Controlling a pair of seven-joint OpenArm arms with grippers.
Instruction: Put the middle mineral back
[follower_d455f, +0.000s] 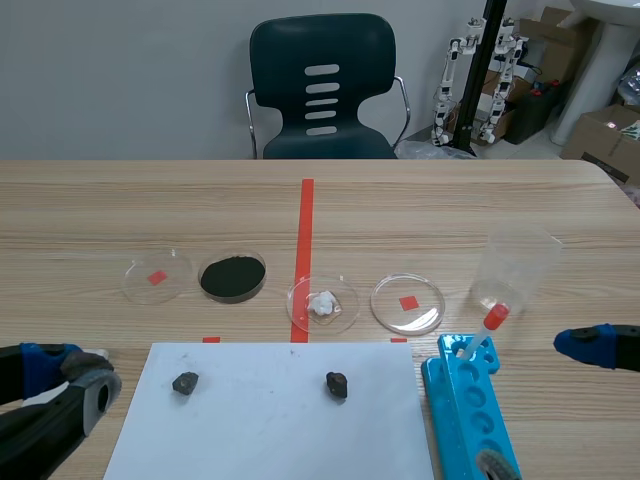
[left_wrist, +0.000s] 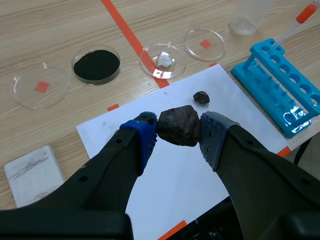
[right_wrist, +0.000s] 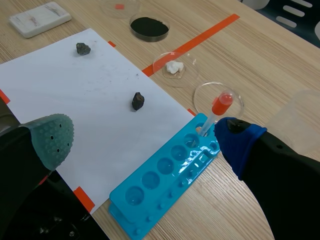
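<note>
Jaws of the left gripper (left_wrist: 179, 135) closed on the dark mineral (left_wrist: 176, 124), parted only by the stone itself, blue pad (left_wrist: 146, 136) pressed to one side and grey pad (left_wrist: 212, 137) to the other. Seen from the left wrist over the white paper (left_wrist: 165, 185), with a flat white block (left_wrist: 32, 175) on the table just beside the gripper. In the scene view, same gripper (follower_d455f: 75, 375) low at the near left of the table, beside the paper's left edge, the gripped stone visible there between the fingers. Two more dark stones on the sheet, well apart: left stone (follower_d455f: 185, 382) and right stone (follower_d455f: 337, 385). Right gripper (right_wrist: 145, 140) wide open and holding nothing, grey-green pad (right_wrist: 52, 137) and blue tip (right_wrist: 239, 142) far from each other, blue rack (right_wrist: 165, 185) ahead of and between them; in the scene view off to the right of that rack. Dropper (follower_d455f: 489, 328) with a red bulb leaning in the rack's far hole. Beyond the paper, a row of four shallow dishes: clear dish (follower_d455f: 140, 285) over a red square, powder dish (follower_d455f: 204, 278) full of black powder, lump dish (follower_d455f: 345, 312) with a white lump, its rim over the orange tape line (follower_d455f: 304, 215), and second clear dish (follower_d455f: 390, 290). Clear cup (follower_d455f: 518, 262) past the rack. Dark chair (follower_d455f: 280, 60) behind the table.
</note>
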